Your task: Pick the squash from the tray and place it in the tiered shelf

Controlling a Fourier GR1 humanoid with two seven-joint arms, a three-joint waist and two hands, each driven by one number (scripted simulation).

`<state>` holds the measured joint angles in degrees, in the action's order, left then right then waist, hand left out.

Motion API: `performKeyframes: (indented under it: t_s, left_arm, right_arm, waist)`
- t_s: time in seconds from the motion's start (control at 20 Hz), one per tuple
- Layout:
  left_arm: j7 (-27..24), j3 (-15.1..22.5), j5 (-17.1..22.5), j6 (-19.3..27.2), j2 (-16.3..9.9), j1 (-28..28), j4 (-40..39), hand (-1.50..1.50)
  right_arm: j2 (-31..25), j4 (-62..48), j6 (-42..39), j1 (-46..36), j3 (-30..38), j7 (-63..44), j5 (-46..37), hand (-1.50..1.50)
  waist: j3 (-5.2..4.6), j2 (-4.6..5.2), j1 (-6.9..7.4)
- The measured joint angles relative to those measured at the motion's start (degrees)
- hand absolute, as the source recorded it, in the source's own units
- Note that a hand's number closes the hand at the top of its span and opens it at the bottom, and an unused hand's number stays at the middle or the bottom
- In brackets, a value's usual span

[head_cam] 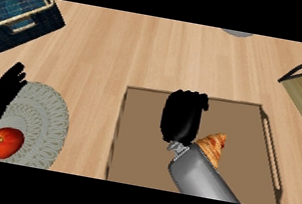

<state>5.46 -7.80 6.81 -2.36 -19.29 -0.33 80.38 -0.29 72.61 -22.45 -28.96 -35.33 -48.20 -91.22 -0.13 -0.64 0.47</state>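
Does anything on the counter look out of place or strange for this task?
No. The tray shows no squash, only a croissant beside the right hand, which may be hiding the squash. Nothing looks spilled or damaged.

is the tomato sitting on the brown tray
No, the tomato lies on the round grey woven mat at the left, apart from the brown tray, where the right hand is.

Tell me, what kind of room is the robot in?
Probably a kitchen. There's a wooden counter, a brown tray holding a croissant, and a tomato on a round woven mat.
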Motion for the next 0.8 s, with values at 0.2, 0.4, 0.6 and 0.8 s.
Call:
performKeyframes:
  t_s: [0.2,0.4,0.6,0.8]
  left_arm:
    - [-1.4,-0.4,-0.6,-0.6,0.5,0.6,-0.6,0.00]
    - [-0.6,-0.2,-1.6,-0.1,1.4,0.9,0.6,0.00]
    - [-0.3,-1.0,-1.1,-0.9,1.1,2.1,1.5,0.00]
    - [-0.2,-1.8,-0.7,-0.8,0.8,2.6,1.9,0.00]
  right_arm:
    - [-0.2,0.3,0.1,0.2,-0.8,1.1,-2.0,1.50]
    - [-0.2,0.9,-0.1,-0.2,-1.6,2.3,-4.7,1.50]
    - [-1.2,4.0,2.1,0.8,0.7,1.7,-5.3,1.50]
    - [-0.8,7.3,5.6,1.7,15.9,-3.2,1.8,1.50]
  waist:
    - [0.00,0.02,-0.01]
    - [0.06,0.15,-0.10]
    - [0.14,0.44,-0.43]
    - [0.36,0.69,-2.02]
